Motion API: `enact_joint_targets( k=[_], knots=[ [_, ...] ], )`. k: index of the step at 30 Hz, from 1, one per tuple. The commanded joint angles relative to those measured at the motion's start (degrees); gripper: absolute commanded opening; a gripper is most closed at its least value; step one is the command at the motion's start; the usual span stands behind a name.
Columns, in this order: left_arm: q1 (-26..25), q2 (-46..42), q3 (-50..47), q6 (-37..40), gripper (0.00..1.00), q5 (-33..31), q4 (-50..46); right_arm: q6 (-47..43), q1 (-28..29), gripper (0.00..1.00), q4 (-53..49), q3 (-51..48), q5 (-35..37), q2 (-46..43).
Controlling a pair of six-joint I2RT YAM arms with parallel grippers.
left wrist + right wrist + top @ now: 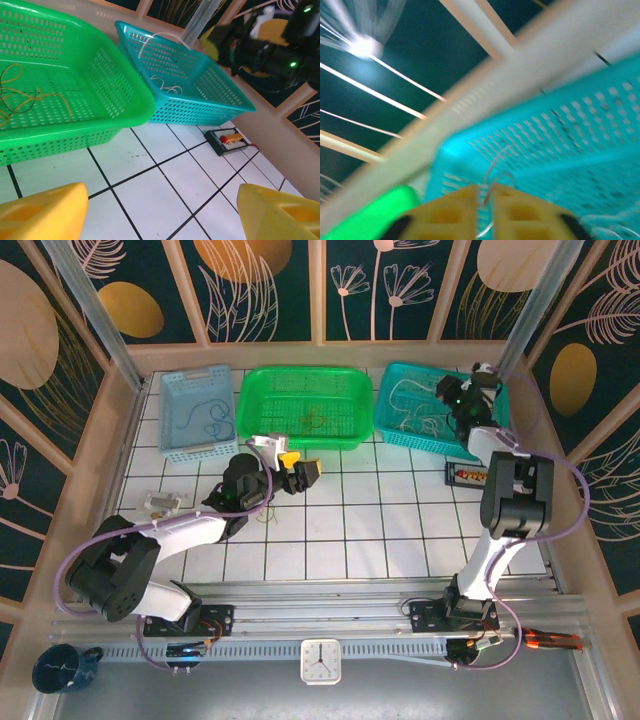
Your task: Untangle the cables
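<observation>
Two yellow fingers fill the bottom corners of the left wrist view. They belong to the left gripper, which is spread wide with nothing between its fingers but bare white tile. Beyond them, at the left of the frame, stands a green basket with a tan-gold cable curled on its floor. Touching its right wall is a teal basket that holds thin whitish cables. A small black tray of red and yellow parts lies on the tiles to the lower right of the teal basket.

In the right wrist view (badly blurred), the right gripper sits at the bottom centre. Its yellow fingers are almost pressed together, leaving only a narrow slit. One looped whitish cable rises out of that slit against the teal mesh. I cannot tell whether the fingers are pinching it.

In the overhead view, three baskets line the top of the tiled table. A light blue basket at upper left holds a dark cable, the green one is in the middle, and the teal one is at upper right. The right arm reaches into the teal basket. The left gripper hovers over the tiles just below the green basket. A small tan wire lies on the tiles beside the left arm.
</observation>
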Motion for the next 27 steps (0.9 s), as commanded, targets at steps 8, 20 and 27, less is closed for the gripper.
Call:
enact_joint_targets(
  k=[8,20,27],
  knots=[
    [0.13,-5.37,-0.05,-2.15,0.90,-3.28,-1.97,-2.13,-0.47,0.71,-13.77,5.82,6.74,-3.95],
    [0.41,-8.26,0.02,-5.61,0.99,-11.11,-12.47,-3.90,7.74,0.67,-14.06,0.29,-1.34,-17.94],
    [4.12,-9.47,-1.49,-12.02,0.99,-13.19,-16.65,-6.31,21.54,0.65,-14.97,-9.01,-2.43,-23.15]
  ],
)
